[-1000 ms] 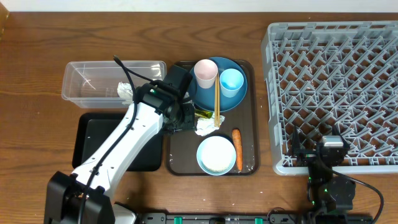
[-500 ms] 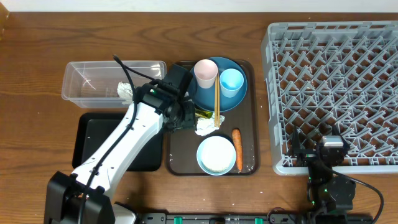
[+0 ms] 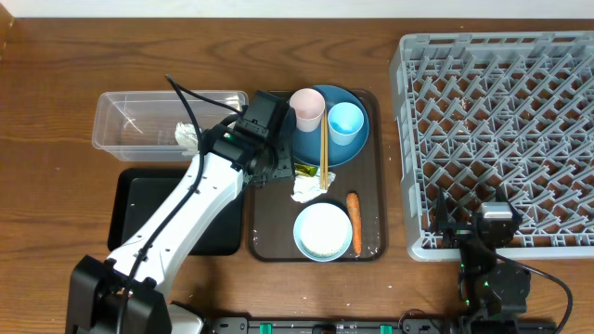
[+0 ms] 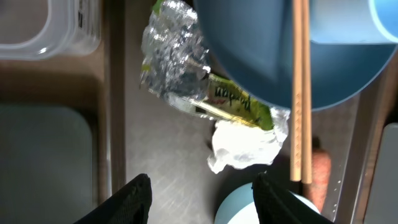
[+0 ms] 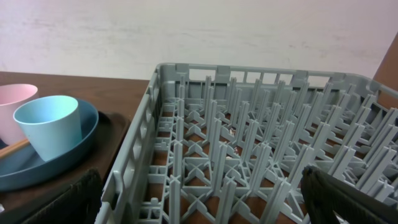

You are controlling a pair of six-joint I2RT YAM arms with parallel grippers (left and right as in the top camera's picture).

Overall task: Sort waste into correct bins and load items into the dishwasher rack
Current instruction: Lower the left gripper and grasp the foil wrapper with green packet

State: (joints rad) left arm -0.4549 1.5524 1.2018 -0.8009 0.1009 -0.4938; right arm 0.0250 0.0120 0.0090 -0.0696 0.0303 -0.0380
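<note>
My left gripper point(image 4: 202, 202) hangs open and empty over the brown serving tray's left side, just short of the waste. Crumpled silver foil point(image 4: 171, 56), a yellow-green wrapper point(image 4: 239, 104) and a white tissue point(image 4: 242, 146) lie ahead of its fingers, at the dark-blue plate point(image 3: 320, 148). The plate carries the pink cup point(image 3: 307, 109), the light-blue cup point(image 3: 345, 122) and the chopsticks point(image 3: 324, 148). The pale-blue bowl point(image 3: 323, 230) and the carrot point(image 3: 354, 223) lie nearer the front. My right gripper point(image 5: 208, 205) is open at the front edge of the grey dishwasher rack point(image 3: 501, 121).
The clear tub point(image 3: 139, 121) at the left holds a crumpled white tissue point(image 3: 188, 136). The black tray point(image 3: 148, 218) lies in front of it, partly under my left arm. The brown serving tray point(image 3: 371, 243) sits between these bins and the rack.
My left gripper has shifted a little toward the far side of the tray, closer to the foil and plate. The right arm has not moved.
</note>
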